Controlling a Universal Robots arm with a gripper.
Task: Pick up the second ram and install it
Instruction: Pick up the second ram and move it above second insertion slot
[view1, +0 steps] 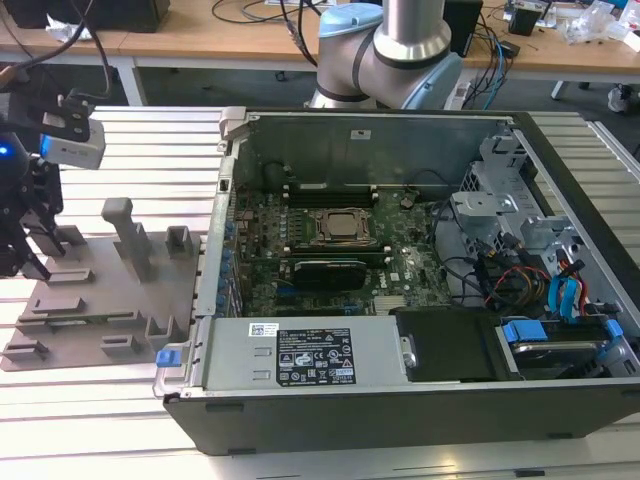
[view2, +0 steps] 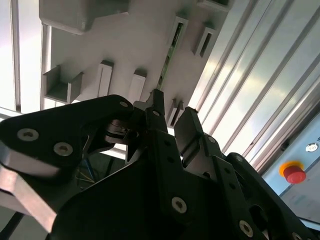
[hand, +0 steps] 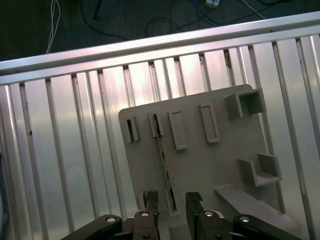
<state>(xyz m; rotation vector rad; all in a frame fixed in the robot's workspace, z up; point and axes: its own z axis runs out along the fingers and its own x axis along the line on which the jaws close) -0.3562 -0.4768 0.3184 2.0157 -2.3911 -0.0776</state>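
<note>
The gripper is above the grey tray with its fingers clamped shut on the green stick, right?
Not quite. The gripper is above the tray, but it is open. In the first wrist view its fingers stand either side of the stick with gaps, and the stick sits in its tray slots.

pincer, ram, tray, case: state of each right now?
Tray: flat on the table.
Ram: on edge in tray slots, not gripped.
Pincer: open, above the ram.
Case: open, motherboard exposed.
</note>
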